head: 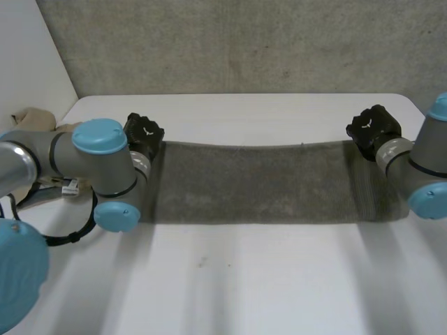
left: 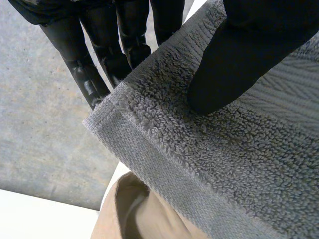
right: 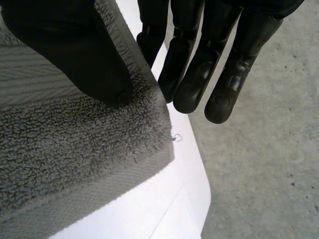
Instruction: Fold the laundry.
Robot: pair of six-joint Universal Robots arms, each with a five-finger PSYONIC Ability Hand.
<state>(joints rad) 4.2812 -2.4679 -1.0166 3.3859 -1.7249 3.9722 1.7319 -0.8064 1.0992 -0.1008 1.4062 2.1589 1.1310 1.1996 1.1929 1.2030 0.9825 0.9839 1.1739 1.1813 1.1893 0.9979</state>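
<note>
A grey towel (head: 258,183) hangs stretched in a long band between my two hands, above the white table (head: 230,279). My left hand (head: 143,132) holds its far left corner. In the left wrist view the thumb (left: 239,55) presses on top of the towel (left: 214,164) and the fingers (left: 94,64) lie under the corner. My right hand (head: 374,129) holds the far right corner. There the thumb (right: 84,55) sits on top of the towel (right: 75,149), and the fingers (right: 199,74) reach under and past its edge.
A beige cloth (head: 35,122) lies bunched at the table's left edge, also below the towel corner as the beige cloth (left: 134,209). The table's far right corner (right: 184,199) lies under my right hand, with concrete floor (right: 269,164) beyond.
</note>
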